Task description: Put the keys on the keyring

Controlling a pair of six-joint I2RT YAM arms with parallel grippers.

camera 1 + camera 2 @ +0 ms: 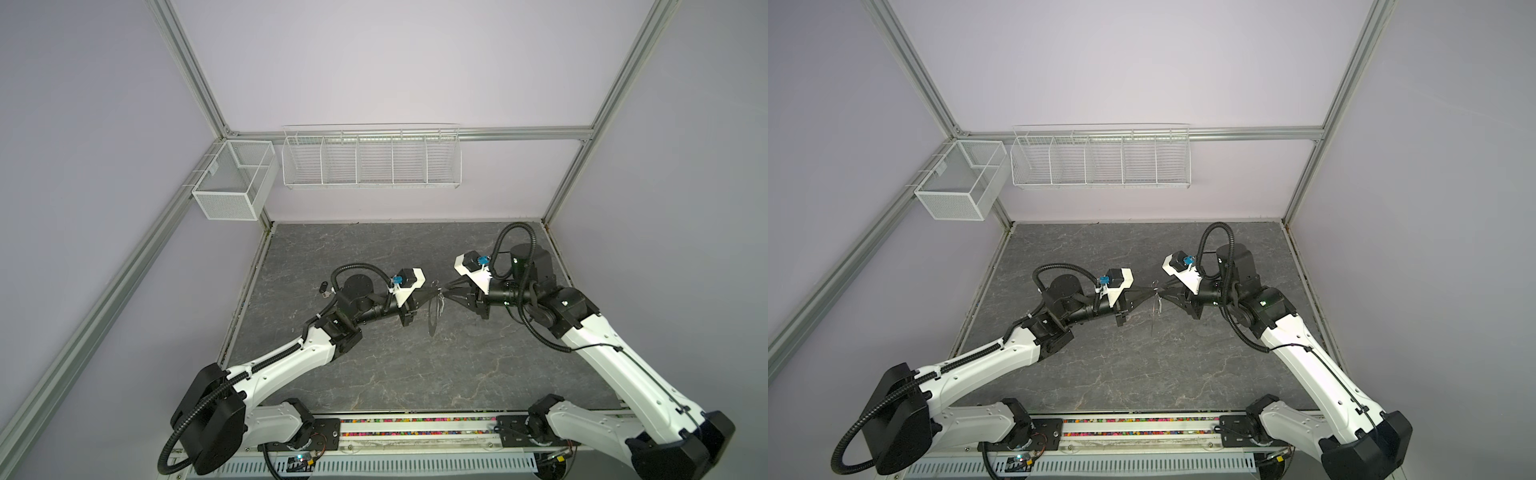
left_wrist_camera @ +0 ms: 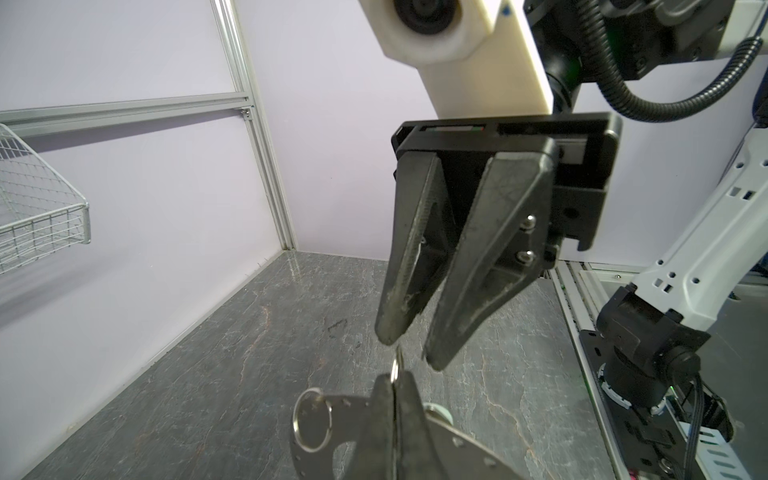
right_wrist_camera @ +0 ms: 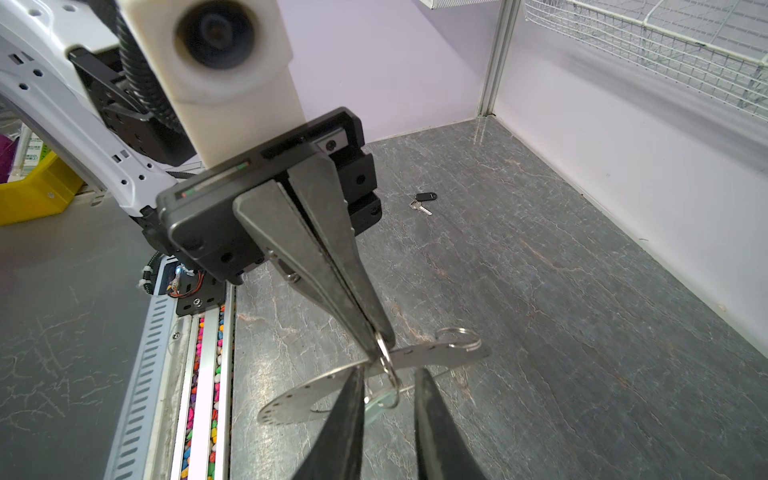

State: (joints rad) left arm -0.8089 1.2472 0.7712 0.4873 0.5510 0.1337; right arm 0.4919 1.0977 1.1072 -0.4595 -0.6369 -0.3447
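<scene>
The keyring (image 1: 433,318) hangs edge-on above the middle of the table in both top views (image 1: 1154,311). My left gripper (image 2: 395,382) is shut on the rim of this flat grey disc (image 3: 436,353). A small wire loop (image 3: 388,370) at the grip carries the pale-headed key (image 3: 380,405), whose head also peeks out beside the left fingers (image 2: 436,411). My right gripper (image 3: 388,372) faces the left one tip to tip (image 1: 445,296). It is open, its fingers either side of that loop. The black-headed key (image 3: 424,199) (image 1: 326,287) lies on the table behind the left arm.
A second wire loop (image 2: 312,419) sits on the disc's rim. White wire baskets (image 1: 372,158) hang on the back wall and a mesh basket on the left wall. A rail with coloured beads (image 1: 415,428) runs along the table's front edge.
</scene>
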